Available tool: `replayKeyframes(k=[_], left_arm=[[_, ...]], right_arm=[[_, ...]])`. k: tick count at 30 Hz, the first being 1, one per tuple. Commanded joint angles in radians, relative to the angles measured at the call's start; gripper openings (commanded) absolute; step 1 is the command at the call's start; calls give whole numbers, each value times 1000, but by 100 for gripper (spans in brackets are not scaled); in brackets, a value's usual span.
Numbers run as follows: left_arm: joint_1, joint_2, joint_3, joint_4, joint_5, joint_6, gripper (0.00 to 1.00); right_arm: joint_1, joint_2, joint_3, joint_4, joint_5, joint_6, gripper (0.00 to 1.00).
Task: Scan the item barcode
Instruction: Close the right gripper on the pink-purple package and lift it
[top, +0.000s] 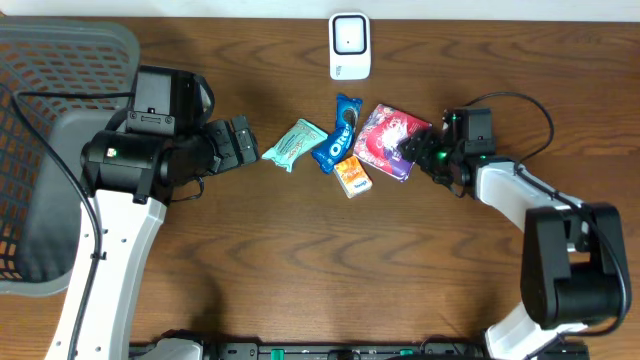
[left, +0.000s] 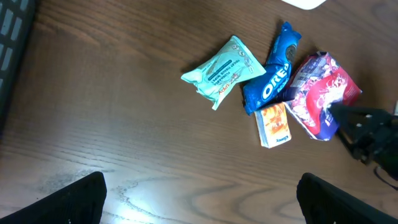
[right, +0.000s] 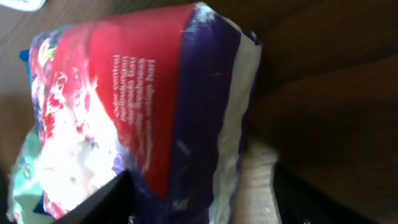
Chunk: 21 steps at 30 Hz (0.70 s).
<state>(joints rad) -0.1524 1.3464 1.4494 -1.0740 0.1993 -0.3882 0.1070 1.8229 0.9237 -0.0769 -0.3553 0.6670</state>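
Well apart from the gray basket (top: 70, 50), snack packets (top: 336, 138) lie clustered.

Grey mesh basket (top: 70, 55) at table (top: 300, 270) left edge. Mid-table, 3 close together: teal packet (top: 294, 144), Oreo pack (top: 337, 135), orange box (top: 352, 176).

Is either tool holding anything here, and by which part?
Left tool holds nothing. Right tool straddles an edge of the red-purple packet; a firm hold cannot be told.

One teal packet (top: 294, 144), one blue Oreo pack (top: 337, 135), one orange box (top: 352, 176), one red-purple bag (top: 388, 140) and one white scanner (top: 349, 45) are lying on the tabletop (top: 300, 260).
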Motion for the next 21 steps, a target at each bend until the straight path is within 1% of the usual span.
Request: replayKeyframes(k=[1, 2, 3, 5, 6, 9, 12, 15, 18, 20, 21], left_arm=[[3, 0, 7, -3, -10, 13, 98], [3, 0, 7, -3, -10, 13, 98], [3, 0, 7, -3, -10, 13, 98], [3, 0, 7, -3, -10, 13, 98], [3, 0, 7, -3, -10, 13, 98], [3, 0, 7, -3, -10, 13, 98], [3, 0, 7, -3, -10, 13, 98], [3, 0, 7, -3, -10, 13, 98], [3, 0, 7, -3, -10, 13, 98], [3, 0, 7, -3, -10, 13, 98], [3, 0, 7, -3, -10, 13, 98]], right_arm=[[3, 31, 5, 6, -1, -21, 41], [3, 31, 5, 6, -3, -35, 25], [3, 29, 6, 6, -7, -51, 18], [-3, 20, 6, 6, -21, -67, 9], [-8, 12, 6, 2, -23, -67, 1], [-27, -31, 8, -32, -17, -68, 1], [-49, -94, 21, -93, 13, -99, 1], [-60, -174, 58, -210, 132, -122, 1], [-53, -238, 119, -354, 343, -130, 1], [-40, -263, 166, -464, 545, -113, 1], [-29, -269, 196, -538, 686, -77, 1]])
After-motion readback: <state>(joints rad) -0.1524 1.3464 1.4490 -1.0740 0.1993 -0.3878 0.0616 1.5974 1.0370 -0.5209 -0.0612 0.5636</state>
